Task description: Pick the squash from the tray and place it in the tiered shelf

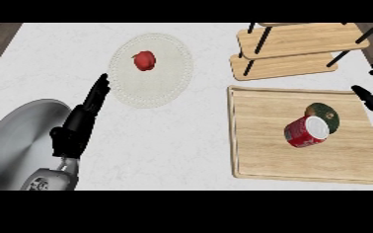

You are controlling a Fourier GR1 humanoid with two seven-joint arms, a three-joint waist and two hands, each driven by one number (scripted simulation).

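The squash (327,114) is dark green and round with a tan spot, lying on the wooden tray (262,128) at the right. A red can (303,132) stands upright against the squash's near left and hides part of it. The wooden tiered shelf (299,42) with black posts stands behind the tray at the top right. My left hand (82,118) is far to the left over the counter, fingers straight and pointing away, holding nothing. Only a black tip of my right hand (362,96) shows at the right edge, just right of the tray's far corner.
A white round plate (164,86) lies at the middle left with a small red fruit (144,60) on it, just right of my left fingertips. My grey left forearm (29,133) fills the lower left corner.
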